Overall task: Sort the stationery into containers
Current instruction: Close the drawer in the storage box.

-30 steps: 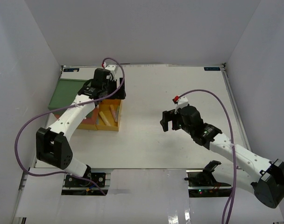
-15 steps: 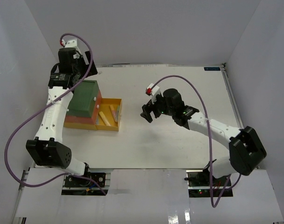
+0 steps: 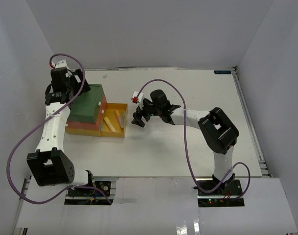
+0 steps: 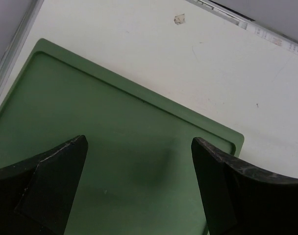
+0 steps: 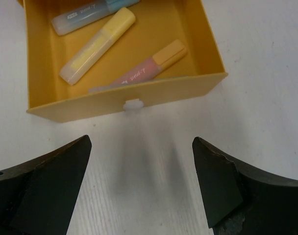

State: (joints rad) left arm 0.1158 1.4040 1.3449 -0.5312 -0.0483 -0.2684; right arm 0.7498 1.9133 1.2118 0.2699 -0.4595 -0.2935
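The stack of bins stands at the left: dark green bin (image 3: 87,104) on top, red bin (image 3: 82,125) under it, yellow drawer (image 3: 115,121) pulled open to the right. In the right wrist view the yellow drawer (image 5: 203,54) holds a blue marker (image 5: 90,12), a yellow highlighter (image 5: 97,45) and a pink one with an orange cap (image 5: 139,68); its white knob (image 5: 133,104) faces me. My right gripper (image 5: 139,188) is open and empty just in front of the knob, also seen from above (image 3: 139,120). My left gripper (image 4: 139,196) is open and empty over the green bin's top (image 4: 114,147).
The white table (image 3: 188,142) is walled by white panels at left, back and right. A small scrap (image 4: 179,19) lies on the table behind the green bin. Purple cables loop from both arms.
My right gripper has moved left across the table to the yellow drawer's front. My left arm has swung from over the drawer to the back left of the green bin.
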